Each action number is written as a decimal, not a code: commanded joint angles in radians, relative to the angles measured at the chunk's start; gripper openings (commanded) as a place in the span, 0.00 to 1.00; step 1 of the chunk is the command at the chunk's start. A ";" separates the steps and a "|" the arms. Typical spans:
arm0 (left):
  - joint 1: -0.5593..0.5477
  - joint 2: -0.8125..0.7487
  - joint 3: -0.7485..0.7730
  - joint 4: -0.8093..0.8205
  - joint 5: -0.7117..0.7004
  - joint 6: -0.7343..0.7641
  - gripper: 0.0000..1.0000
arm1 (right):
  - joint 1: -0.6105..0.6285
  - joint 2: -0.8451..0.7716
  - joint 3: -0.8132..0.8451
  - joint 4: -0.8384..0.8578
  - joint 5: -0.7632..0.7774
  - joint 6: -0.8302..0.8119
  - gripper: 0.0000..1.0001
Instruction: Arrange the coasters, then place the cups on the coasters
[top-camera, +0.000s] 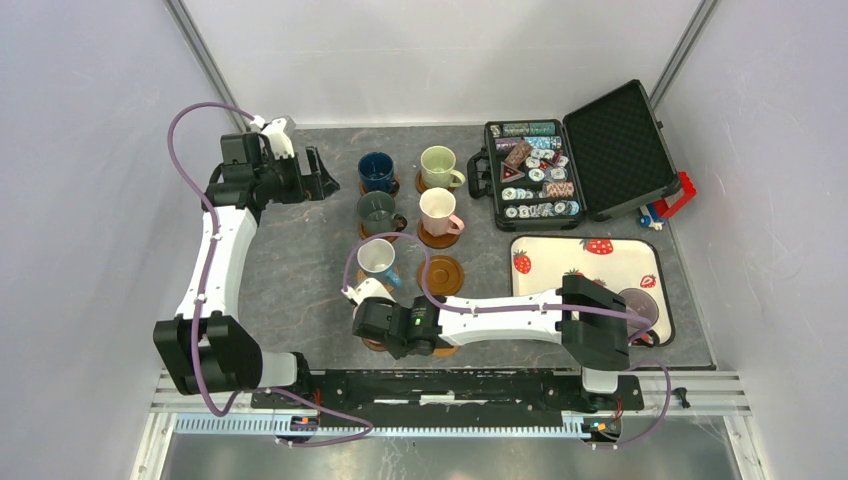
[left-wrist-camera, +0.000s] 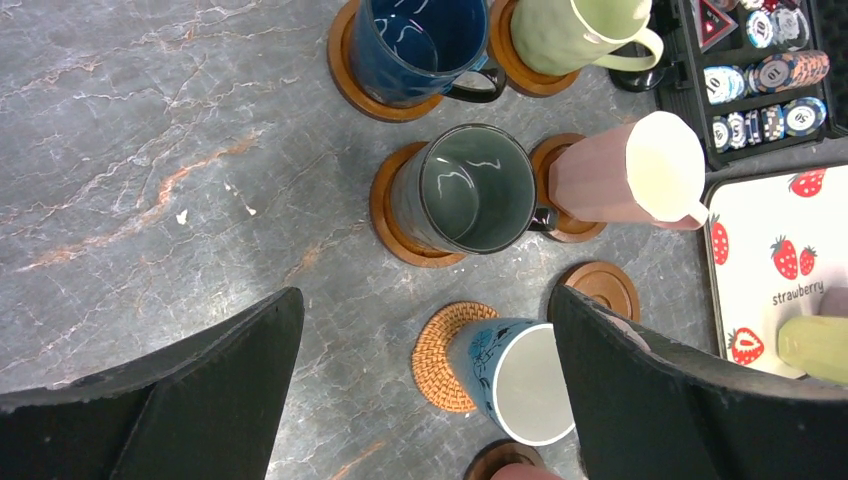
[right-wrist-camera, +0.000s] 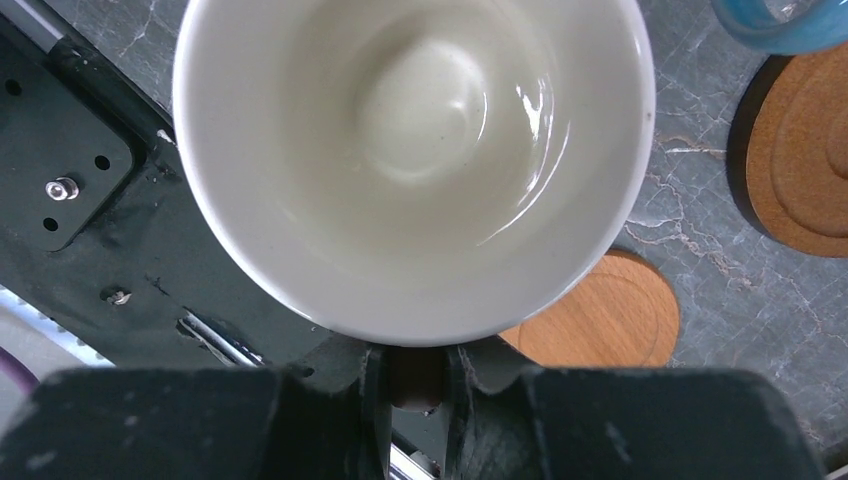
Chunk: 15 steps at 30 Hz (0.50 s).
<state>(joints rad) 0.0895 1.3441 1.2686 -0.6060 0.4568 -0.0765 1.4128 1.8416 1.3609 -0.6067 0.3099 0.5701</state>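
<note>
Cups counted on the worktop (top-camera: 300, 270): five seated, one gripped, more on the strawberry tray.
The dark blue cup (top-camera: 376, 172), pale green cup (top-camera: 437, 166), grey-green cup (top-camera: 376, 212), pink cup (top-camera: 437, 212) and light blue cup (top-camera: 377, 258) each stand on their own coaster, in two columns. One bare coaster (top-camera: 441, 275) lies right of the light blue cup. The right jaws pinch the sixth cup (right-wrist-camera: 415, 150), pale inside, low at the near edge, just beside a light orange coaster (right-wrist-camera: 600, 315). The left jaws are spread wide, holding nothing, left of the dark blue cup.
</note>
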 joint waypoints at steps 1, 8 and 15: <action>0.005 0.001 0.003 0.046 0.040 -0.055 1.00 | 0.006 -0.018 0.009 0.067 0.006 0.021 0.25; 0.007 0.004 -0.018 0.064 0.049 -0.062 1.00 | 0.007 -0.035 -0.018 0.074 -0.017 0.020 0.39; 0.007 0.013 -0.034 0.080 0.058 -0.069 1.00 | 0.014 -0.087 -0.070 0.103 -0.079 -0.020 0.58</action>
<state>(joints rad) 0.0902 1.3491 1.2407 -0.5728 0.4789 -0.0971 1.4143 1.8263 1.3155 -0.5419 0.2615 0.5674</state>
